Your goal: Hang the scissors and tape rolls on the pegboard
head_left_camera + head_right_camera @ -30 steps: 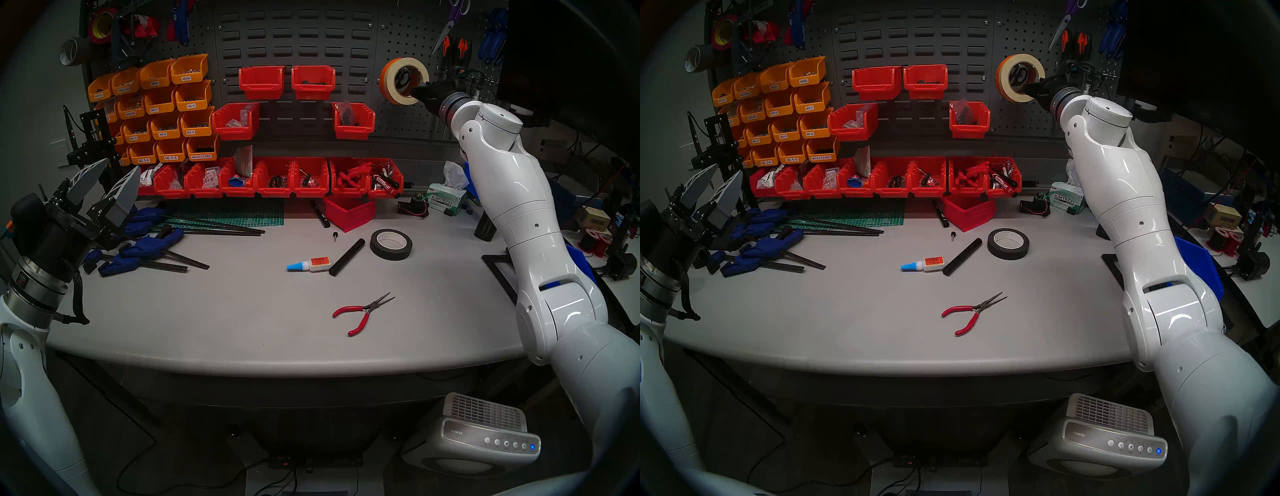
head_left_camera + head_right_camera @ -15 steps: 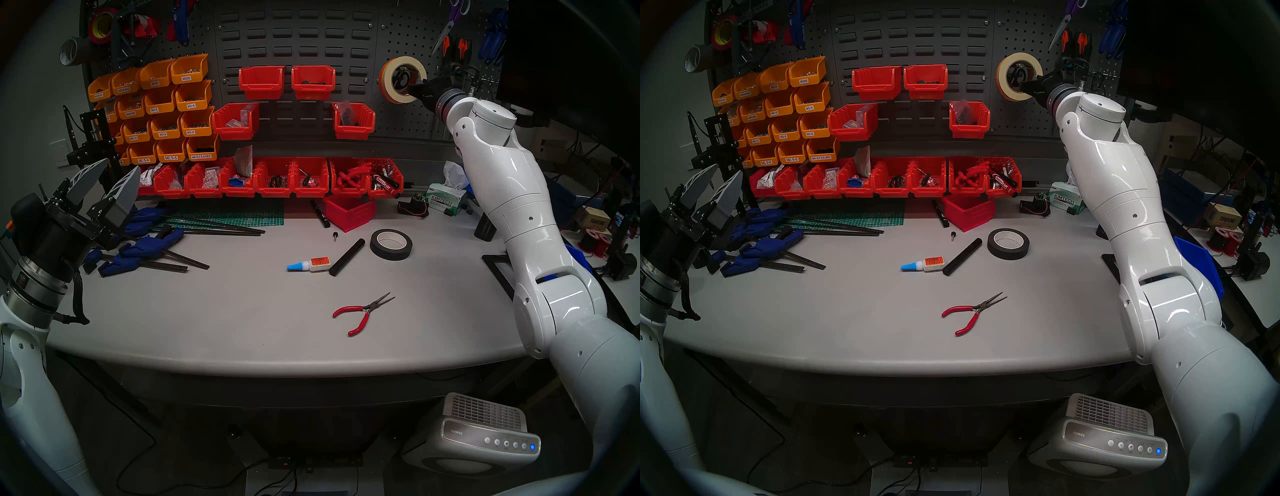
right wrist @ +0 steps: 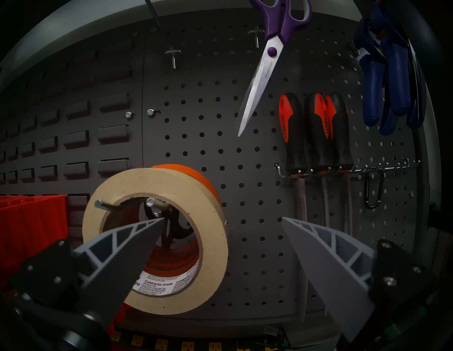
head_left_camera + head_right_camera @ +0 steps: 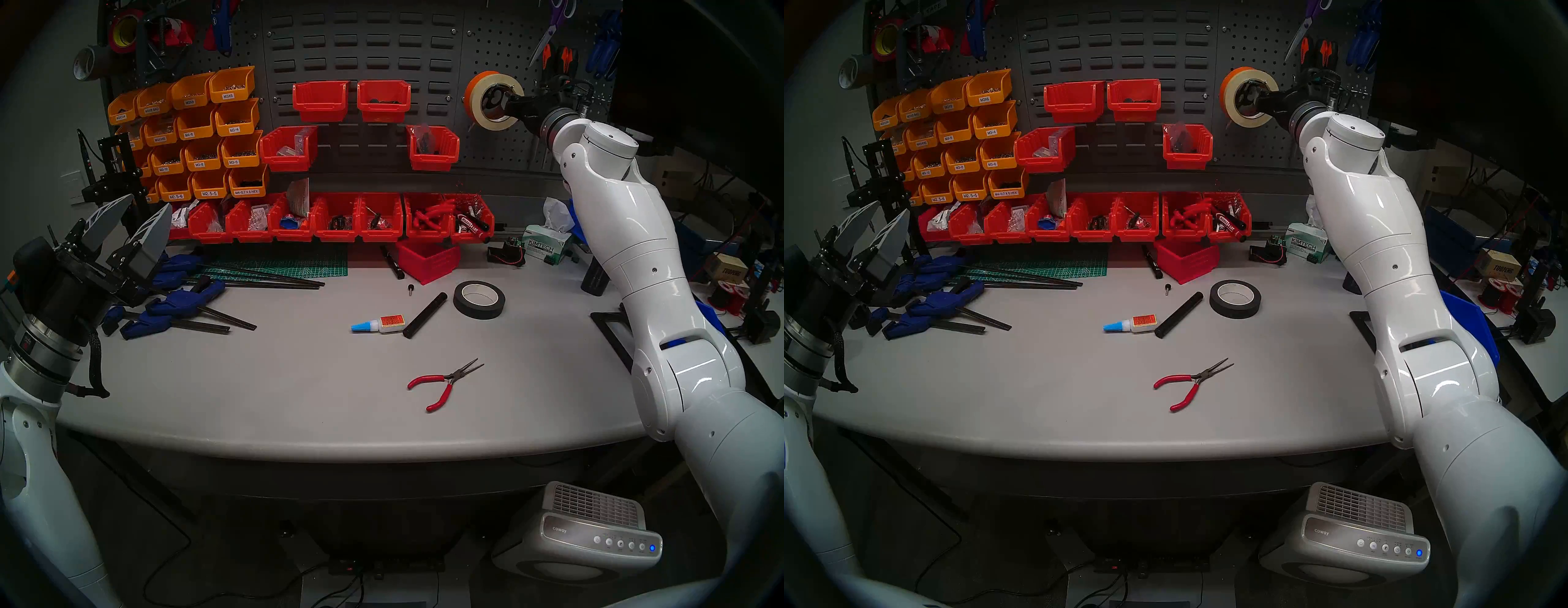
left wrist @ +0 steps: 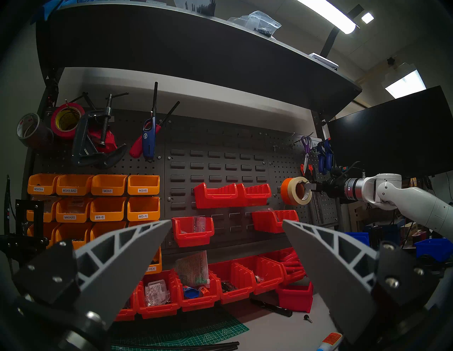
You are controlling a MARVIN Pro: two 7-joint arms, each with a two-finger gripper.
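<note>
Presently I find the right gripper (image 3: 221, 220) standing wide open at the dark grey perforated metal pegboard (image 3: 245, 152), holding nothing. In its wrist view one grey ribbed finger (image 3: 127, 247) reaches into the core of the slim cream masking-tape roll (image 3: 210, 232); the other finger lies outside the roll at four o'clock, clear of it. I cannot tell whether the inner finger touches the cardboard core.

The cream roll hangs on a metal hook (image 3: 107, 206) that passes through its core at eleven o'clock. The wide bright-orange tape roll (image 3: 196, 174) sits directly behind it on the same hook, against the board. Inside the cores I see the black loop handles of the small scissors (image 3: 176, 225), hanging at the board behind both rolls; the blades are hidden from me.

At one o'clock from the rolls hang the large purple-handled scissors (image 3: 272, 49), with three orange-and-black-handled files (image 3: 316, 132) in a wire rack at two o'clock.

From the head view, the left gripper (image 4: 127, 225) is held up at nine o'clock, well apart from the pegboard, its fingers spread wide and empty.

On the grey worktable (image 4: 297, 382) lie a black tape roll (image 4: 479, 299), red-handled needle-nose pliers (image 4: 441, 382) and a small glue bottle with a blue cap (image 4: 377, 325), all well apart from both grippers.
</note>
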